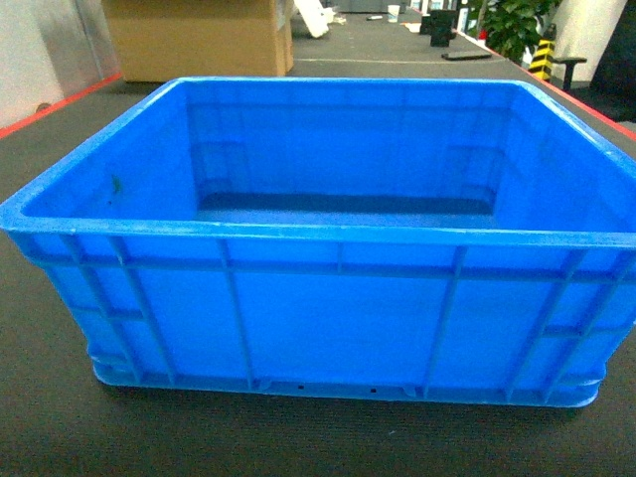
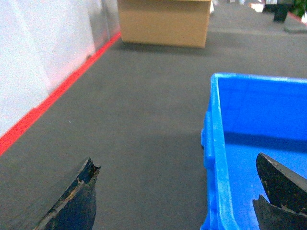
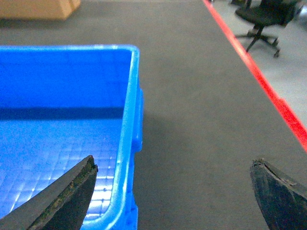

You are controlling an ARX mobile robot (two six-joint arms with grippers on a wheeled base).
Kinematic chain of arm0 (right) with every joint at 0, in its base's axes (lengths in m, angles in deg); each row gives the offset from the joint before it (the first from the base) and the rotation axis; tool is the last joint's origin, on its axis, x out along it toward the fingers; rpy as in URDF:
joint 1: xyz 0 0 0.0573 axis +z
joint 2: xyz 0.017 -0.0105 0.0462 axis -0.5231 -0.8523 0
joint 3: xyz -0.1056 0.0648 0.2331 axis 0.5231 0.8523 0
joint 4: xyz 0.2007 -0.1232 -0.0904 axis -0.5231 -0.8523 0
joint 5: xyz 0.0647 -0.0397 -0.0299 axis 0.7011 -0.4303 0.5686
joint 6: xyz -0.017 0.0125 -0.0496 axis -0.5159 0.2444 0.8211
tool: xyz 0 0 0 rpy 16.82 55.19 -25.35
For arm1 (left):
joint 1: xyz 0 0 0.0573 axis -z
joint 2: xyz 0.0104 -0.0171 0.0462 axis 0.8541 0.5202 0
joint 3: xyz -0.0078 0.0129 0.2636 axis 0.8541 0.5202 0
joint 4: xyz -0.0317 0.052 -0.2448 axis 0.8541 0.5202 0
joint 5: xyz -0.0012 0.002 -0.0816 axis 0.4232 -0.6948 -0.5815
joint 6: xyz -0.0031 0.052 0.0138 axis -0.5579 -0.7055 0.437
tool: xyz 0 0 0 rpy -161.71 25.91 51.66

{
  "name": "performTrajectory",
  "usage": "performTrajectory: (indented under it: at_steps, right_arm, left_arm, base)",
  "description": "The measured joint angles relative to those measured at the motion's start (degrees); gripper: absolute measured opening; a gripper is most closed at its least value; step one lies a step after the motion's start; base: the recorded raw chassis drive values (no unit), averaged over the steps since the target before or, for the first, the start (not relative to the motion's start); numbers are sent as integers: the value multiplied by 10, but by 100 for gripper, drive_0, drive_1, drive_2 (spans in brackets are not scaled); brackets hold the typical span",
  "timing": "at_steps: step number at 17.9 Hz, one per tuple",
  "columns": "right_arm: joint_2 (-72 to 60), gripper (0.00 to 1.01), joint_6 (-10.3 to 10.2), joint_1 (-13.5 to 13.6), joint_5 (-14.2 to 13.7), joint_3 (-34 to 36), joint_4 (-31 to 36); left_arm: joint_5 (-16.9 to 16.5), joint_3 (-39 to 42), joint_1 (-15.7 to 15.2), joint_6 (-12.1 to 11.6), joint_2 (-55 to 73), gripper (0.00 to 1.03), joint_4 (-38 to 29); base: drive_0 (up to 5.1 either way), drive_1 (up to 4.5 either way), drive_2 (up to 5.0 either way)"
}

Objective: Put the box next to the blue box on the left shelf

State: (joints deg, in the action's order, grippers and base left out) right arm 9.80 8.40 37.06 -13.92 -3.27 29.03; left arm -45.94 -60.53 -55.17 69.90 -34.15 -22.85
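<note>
Pre-grasp step, judging by the layout: box [image 1: 318, 248] sitting on the dark carpet [image 1: 60, 427] dead centre, not yet lifted, no shelf in view. Left gripper [image 2: 175, 191] spread wide astride the 9 o'clock rim, right gripper [image 3: 175, 191] likewise astride the 3 o'clock rim, both empty. Next, probably: closing on both rims, then lifting level.

The box [image 1: 328, 298] is bright blue all over, its glossy floor smooth and plain. It sits on dark grey carpet [image 2: 148, 110] edged by a red stripe [image 3: 268, 86]. The cardboard carton [image 1: 199, 38] is tan. Gripper fingers [image 3: 62, 196] are black.
</note>
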Motion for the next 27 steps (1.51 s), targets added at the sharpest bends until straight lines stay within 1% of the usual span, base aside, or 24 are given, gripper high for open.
performTrajectory:
  at_steps: [1,2,3,4,5,6,7,8,10,11,12,13,14,18,20,21,22,23,24,26,27]
  right_arm:
    - [-83,98,-12,0,26,-53,-18]
    - [-165,98,-25,5,34,-104,-28]
    - [-221,98,-35,9,47,-144,-43]
    - [-266,98,-49,13,53,-176,-55]
    - [-308,98,-61,12,54,-197,-53]
    - [-344,98,-70,12,52,-211,-50]
    - [-376,98,-79,12,50,-216,-52]
    - [-392,98,-88,14,48,-216,-55]
    - [-405,98,-97,20,43,-224,-73]
    - [-407,98,-99,25,42,-228,-74]
    - [-409,98,-101,31,43,-230,-74]
    - [-411,96,-102,32,42,-231,-76]
    - [-414,85,-101,35,42,-231,-80]
    - [-415,47,-90,39,35,-237,-94]
    - [-415,25,-87,39,33,-238,-96]
    - [-415,14,-87,39,24,-238,-96]
    - [-411,10,-86,37,31,-237,-93]
    - [-389,10,-89,39,31,-210,-80]
    - [-374,10,-91,43,27,-190,-68]
    - [-339,10,-92,52,18,-157,-49]
    - [-301,10,-92,60,6,-131,-39]
  left_arm:
    - [-11,-63,8,0,90,98,33]
    - [-14,-110,13,1,165,98,60]
    - [-12,-156,17,8,235,98,85]
    - [-13,-195,21,15,280,98,110]
    - [-14,-226,24,26,317,98,126]
    - [-16,-247,26,38,346,98,138]
    - [-6,-261,30,43,370,98,147]
    - [-7,-271,32,51,389,98,154]
    - [-12,-287,40,70,412,98,179]
    - [-9,-299,43,78,422,98,197]
    - [-2,-306,44,84,431,98,201]
    - [7,-317,47,84,441,93,218]
    - [8,-318,51,82,445,82,232]
    - [3,-321,56,82,445,46,262]
    - [1,-320,65,81,440,22,258]
    - [-6,-314,68,73,431,14,253]
    - [-20,-302,66,73,415,9,246]
    - [-10,-264,70,66,384,9,212]
    - [2,-240,76,61,362,9,192]
    - [11,-202,86,60,318,9,172]
    - [27,-173,96,59,276,9,161]
  base:
    - [0,0,0]
    - [0,0,0]
    - [0,0,0]
    - [0,0,0]
    - [0,0,0]
    - [0,0,0]
    - [0,0,0]
    - [0,0,0]
    - [0,0,0]
    - [0,0,0]
    - [0,0,0]
    - [0,0,0]
    - [0,0,0]
    - [0,0,0]
    - [0,0,0]
    - [0,0,0]
    - [0,0,0]
    - [0,0,0]
    - [0,0,0]
    - [0,0,0]
    - [0,0,0]
